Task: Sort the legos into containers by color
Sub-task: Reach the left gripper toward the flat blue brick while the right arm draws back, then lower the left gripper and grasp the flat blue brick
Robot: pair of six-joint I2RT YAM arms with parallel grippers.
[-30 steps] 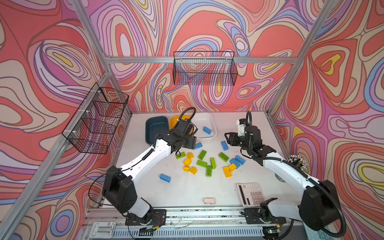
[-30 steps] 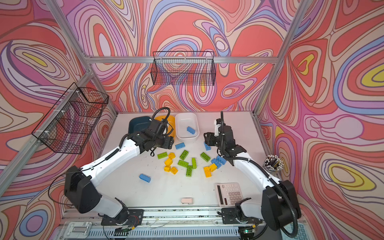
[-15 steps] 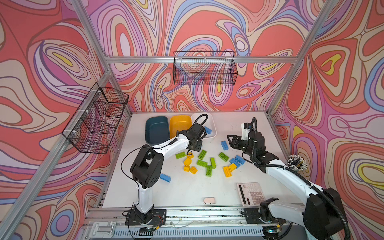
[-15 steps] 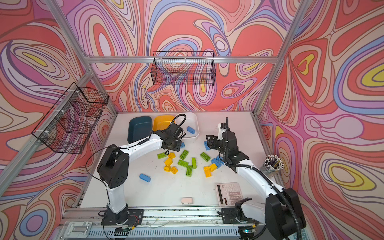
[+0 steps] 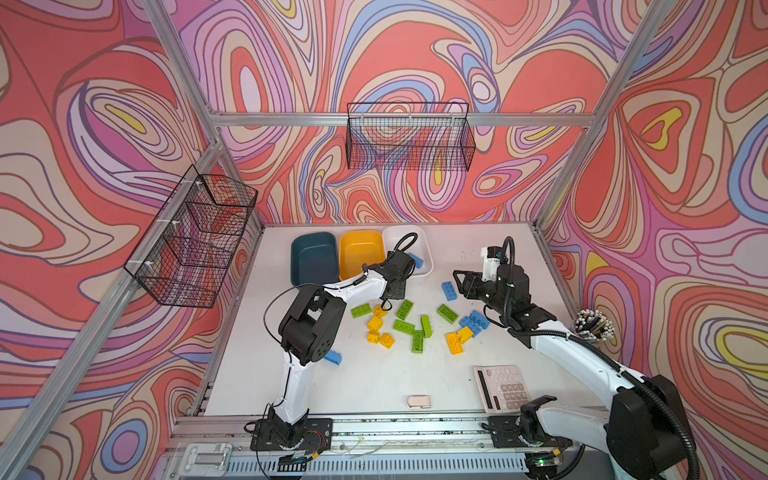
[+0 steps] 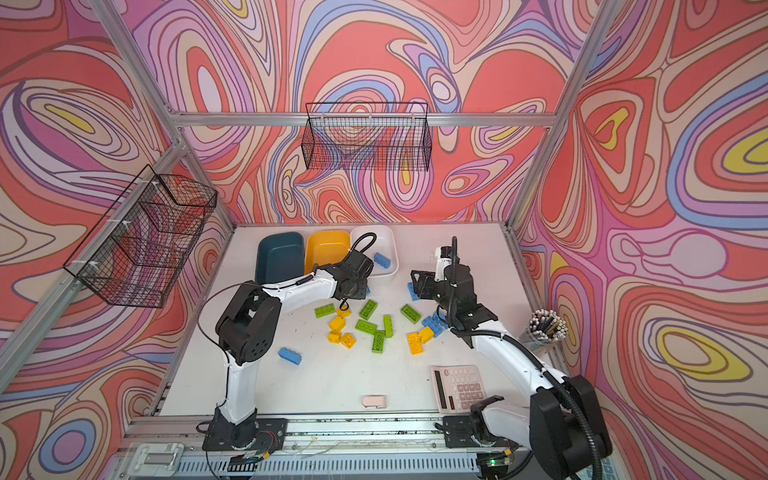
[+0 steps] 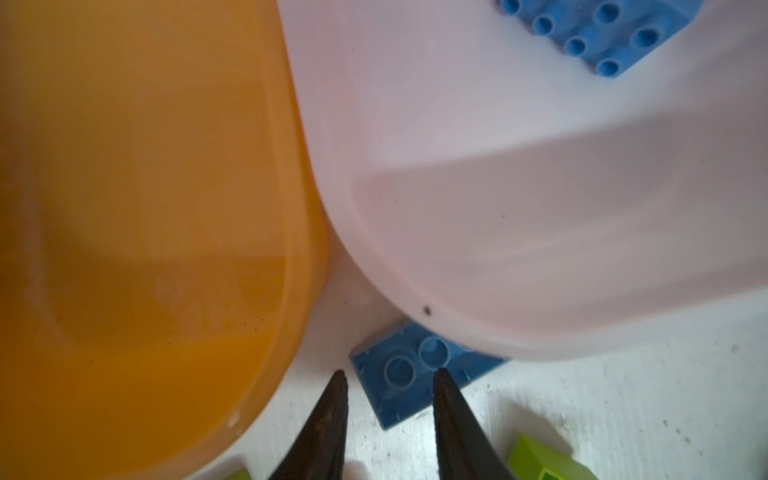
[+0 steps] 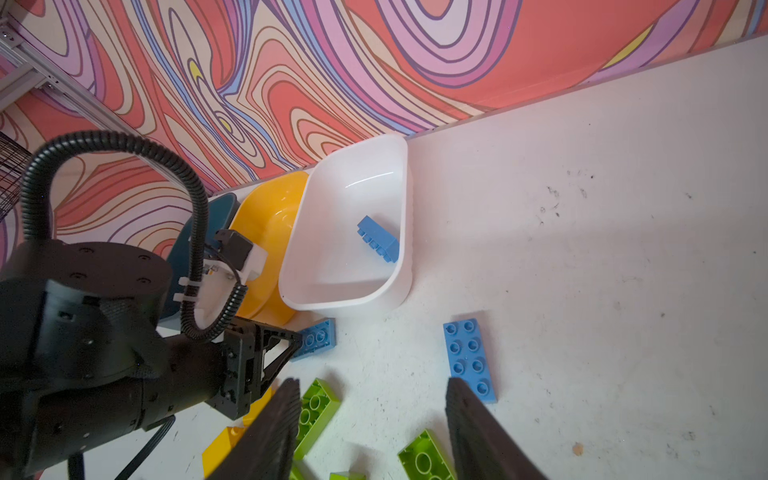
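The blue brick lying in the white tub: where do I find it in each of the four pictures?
Top view: blue brick in the white tub, toward its right wall.
Top view: same place.
Left wrist view: inside the tub, cut off by the picture's edge.
Right wrist view: inside the tub, by the wall farthest from the yellow-orange tub.
Shared landmark: the white tub.

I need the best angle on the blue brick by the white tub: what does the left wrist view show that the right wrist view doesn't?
Left wrist only: the tips of the left gripper standing apart, with a corner of the tucked blue brick between them.
Right wrist only: the teal tub, a loose blue brick on open table, a yellow brick, and the right gripper open and empty.
Both: that tucked brick at the foot of the white tub, one blue brick inside it, the yellow-orange tub, lime green bricks.
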